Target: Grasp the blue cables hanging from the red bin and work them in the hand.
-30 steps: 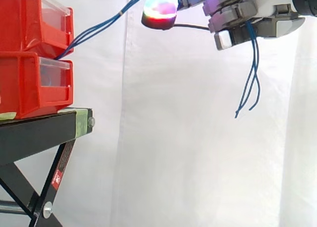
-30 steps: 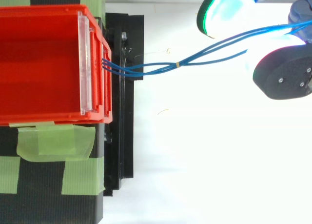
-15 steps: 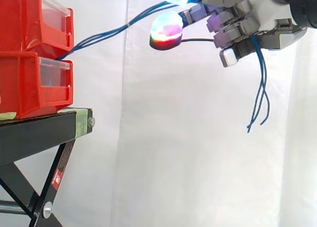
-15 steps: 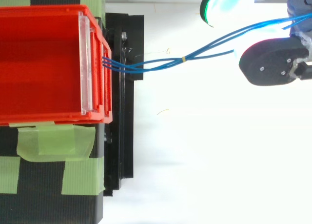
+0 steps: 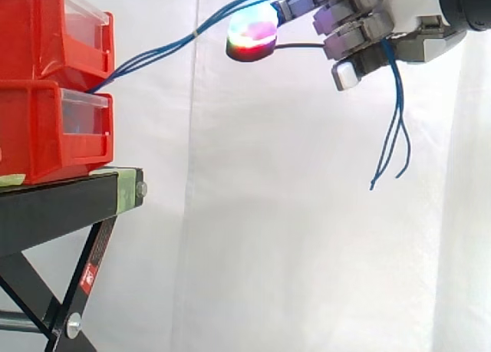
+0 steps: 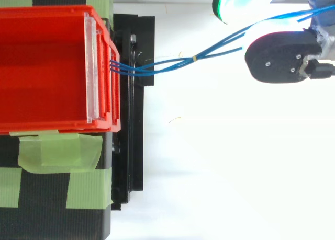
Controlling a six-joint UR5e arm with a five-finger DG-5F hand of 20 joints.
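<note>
1. The red bins (image 5: 34, 126) are stacked at the left edge of the side view on a black stand (image 5: 54, 206), with their fronts at its right-hand edge.
2. To the right of that edge, the room is open down to the lower right, before the white curtain (image 5: 268, 237).
3. The blue cables (image 5: 165, 48) leave the bins' front and run lengthwise up and to the right, clear of the stand.
4. At the upper right, the hand (image 5: 399, 14) has its fingers curled round the cables, and their loose ends hang straight down below it.
</note>
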